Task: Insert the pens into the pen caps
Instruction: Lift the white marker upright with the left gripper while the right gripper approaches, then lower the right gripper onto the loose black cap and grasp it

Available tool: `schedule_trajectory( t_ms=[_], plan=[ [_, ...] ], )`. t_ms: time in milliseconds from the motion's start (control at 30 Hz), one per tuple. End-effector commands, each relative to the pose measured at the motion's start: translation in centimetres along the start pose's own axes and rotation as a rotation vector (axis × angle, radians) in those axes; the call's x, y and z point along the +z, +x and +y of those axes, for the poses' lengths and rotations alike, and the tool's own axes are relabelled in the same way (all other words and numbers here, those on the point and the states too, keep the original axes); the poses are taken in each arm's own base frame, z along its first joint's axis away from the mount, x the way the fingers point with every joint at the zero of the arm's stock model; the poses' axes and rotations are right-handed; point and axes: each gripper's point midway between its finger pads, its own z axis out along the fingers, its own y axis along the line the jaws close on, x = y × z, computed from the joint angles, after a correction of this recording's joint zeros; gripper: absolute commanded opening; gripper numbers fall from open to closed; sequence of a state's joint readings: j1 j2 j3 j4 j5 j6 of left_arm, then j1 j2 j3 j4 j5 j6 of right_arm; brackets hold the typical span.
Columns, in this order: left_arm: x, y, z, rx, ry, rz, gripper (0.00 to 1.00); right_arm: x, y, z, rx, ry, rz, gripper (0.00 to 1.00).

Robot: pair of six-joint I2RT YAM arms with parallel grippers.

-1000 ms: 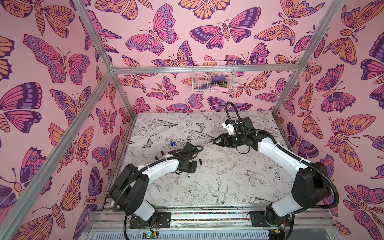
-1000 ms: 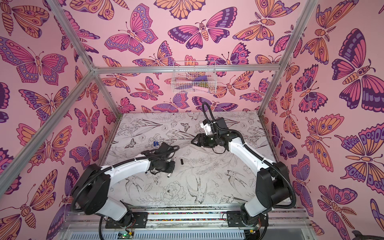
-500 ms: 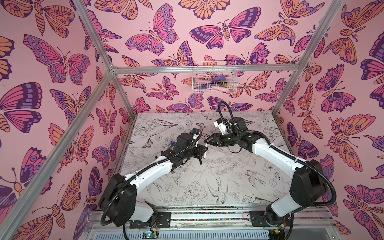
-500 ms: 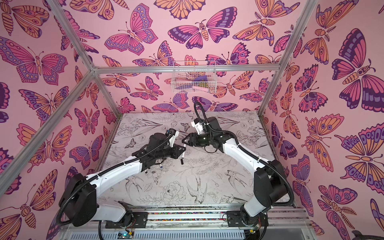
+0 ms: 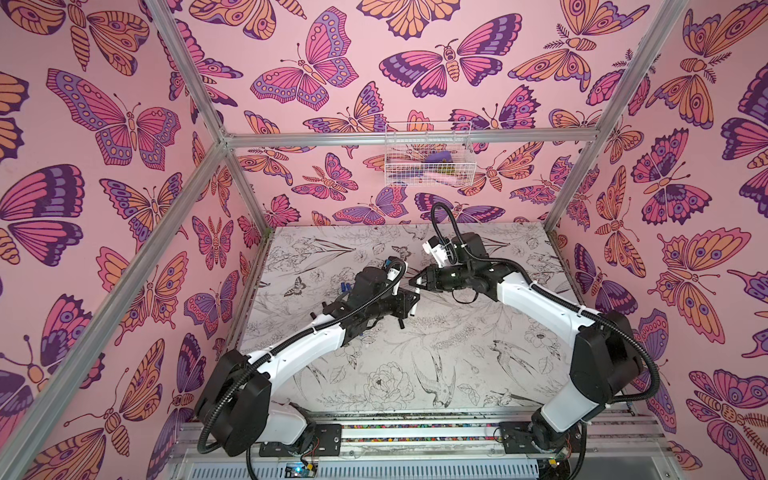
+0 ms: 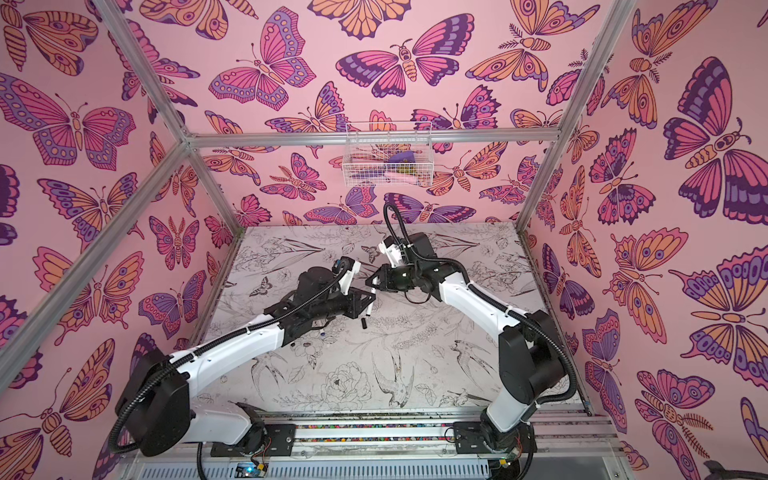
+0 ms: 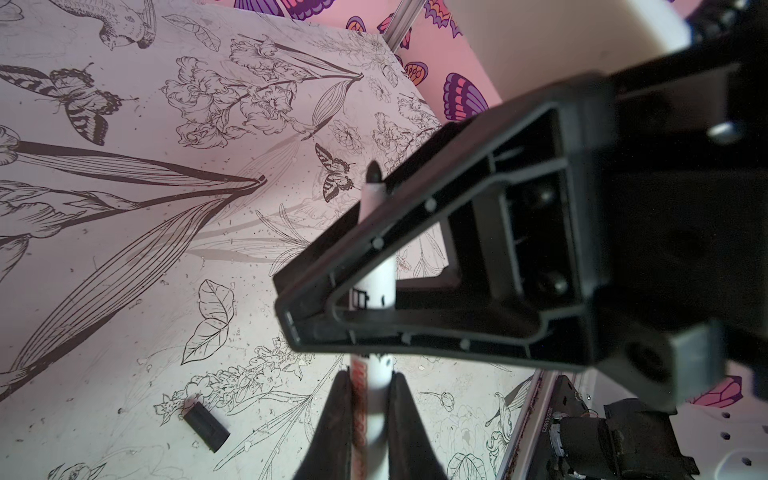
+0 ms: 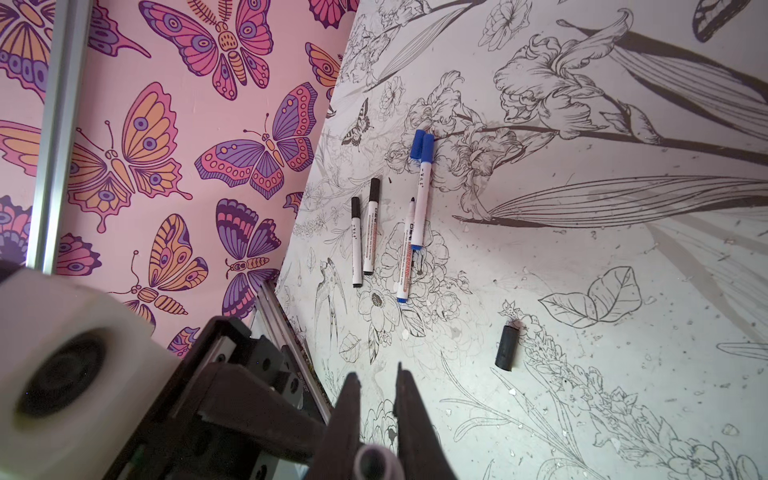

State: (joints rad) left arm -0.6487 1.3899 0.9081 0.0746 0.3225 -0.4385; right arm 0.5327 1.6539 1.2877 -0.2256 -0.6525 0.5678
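Left claw (image 7: 370, 376): closed on the white barrel of a black-tipped pen (image 7: 371, 201), which it holds clear of the surface (image 8: 623, 291) with the tip bare.

Right claw (image 8: 377, 372): fingers (image 8: 351, 415) set snug on either side of the same pen. We see the pen end-on as a pale ring with a dark centre (image 8: 373, 462), nearer the fingertips than the bases. In both top views the two claws meet above the middle of the surface.

Loose black cap (image 8: 507, 347): lies on its side on the surface, apart from the other items.

Pens at rest: we count four, roughly parallel, on the left part of the surface.
- black-capped pen (image 8: 356, 249) and its black-capped neighbour (image 8: 371, 228), side by side
- uncapped blue pen (image 8: 407, 251), orange print on the barrel
- blue-capped pen (image 8: 422, 195), lying against the uncapped one

Loose blue cap (image 8: 415, 143): just beside the cap of the blue-capped pen.
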Motion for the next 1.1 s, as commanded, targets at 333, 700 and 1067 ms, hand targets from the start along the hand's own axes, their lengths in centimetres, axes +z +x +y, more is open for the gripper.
schedule_trajectory(
  t_ms=[333, 700, 1067],
  plan=[
    [1.7, -1.3, -0.5, 0.001, 0.027, -0.001, 0.22, -1.2, -0.1, 2.1, -0.060, -0.041, 0.002, 0.03],
    [2.4, -0.2, -0.4, -0.013, 0.046, 0.039, 0.00, -1.6, -0.4, 2.9, -0.066, -0.067, -0.018, 0.06],
    [-4.9, 1.2, 11.4, -0.301, -0.460, -0.137, 0.00, -1.1, 1.7, -0.8, -0.129, 0.101, 0.014, 0.57]
  ],
)
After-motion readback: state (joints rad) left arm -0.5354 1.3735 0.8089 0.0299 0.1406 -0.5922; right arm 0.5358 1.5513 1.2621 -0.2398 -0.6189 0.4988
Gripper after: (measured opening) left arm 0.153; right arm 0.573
